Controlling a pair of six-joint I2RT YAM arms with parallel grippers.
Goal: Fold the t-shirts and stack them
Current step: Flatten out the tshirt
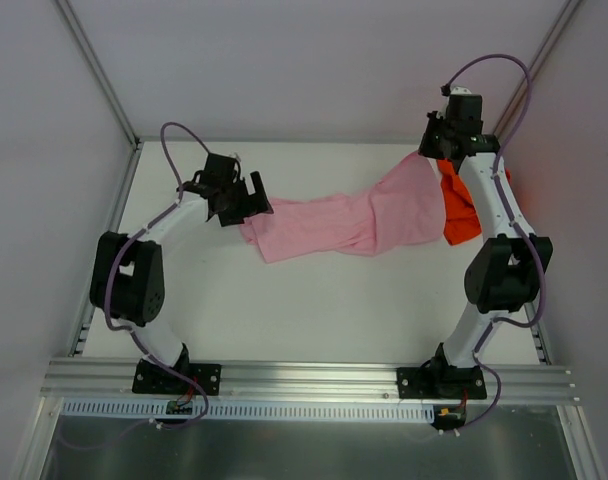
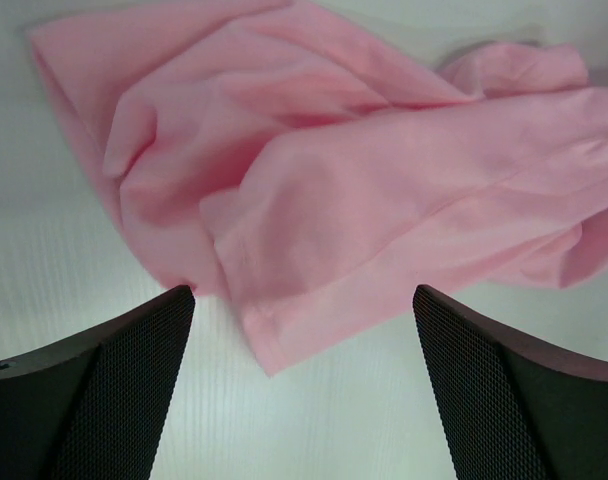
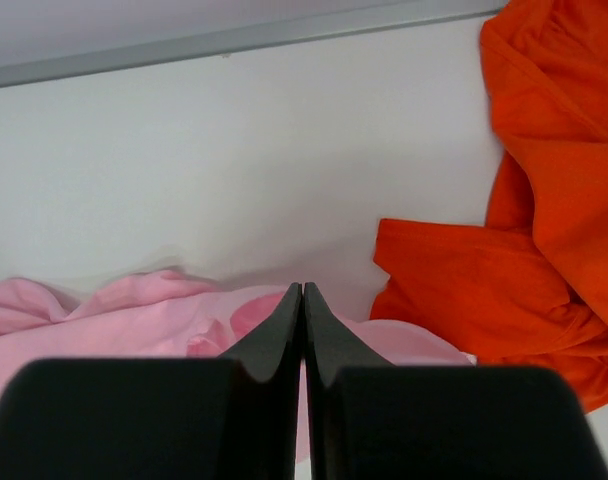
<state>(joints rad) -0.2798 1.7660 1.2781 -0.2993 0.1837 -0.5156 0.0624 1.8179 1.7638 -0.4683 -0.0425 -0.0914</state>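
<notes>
Closest to the lens, left fingers: dark, mesh-faced, spread wide, with pink cloth and bare table showing between them. Poised over a hemmed corner of the pink t-shirt, that end rumpled and doubled over itself, the corner pointing into the gap. Probably lined up this way for a pinch on that corner, to draw the cloth flat before any fold.

At the far right, right fingers: pressed together, no gap showing, apparently nipping a fold of pink cloth right at the tips. From above, pink t-shirt drawn out in a long uneven band across the middle of the table, left end beside the left arm's wrist, right end rising off the surface toward the right arm's wrist. Likely held so to anchor one end while the other end gets taken, the two arms then able to spread the shirt between them.

Orange t-shirt crumpled just beside the pink one, touching its edge, heaped at the right side of the table and partly hidden behind the right arm in the overhead view. Seemingly parked there to wait its turn, out of the working space.

Neither shirt folded yet, no stack begun; by the look of it, the flattening stage of the first shirt.

No brand, label, print or other writing legible on either shirt or on the arms.
</notes>
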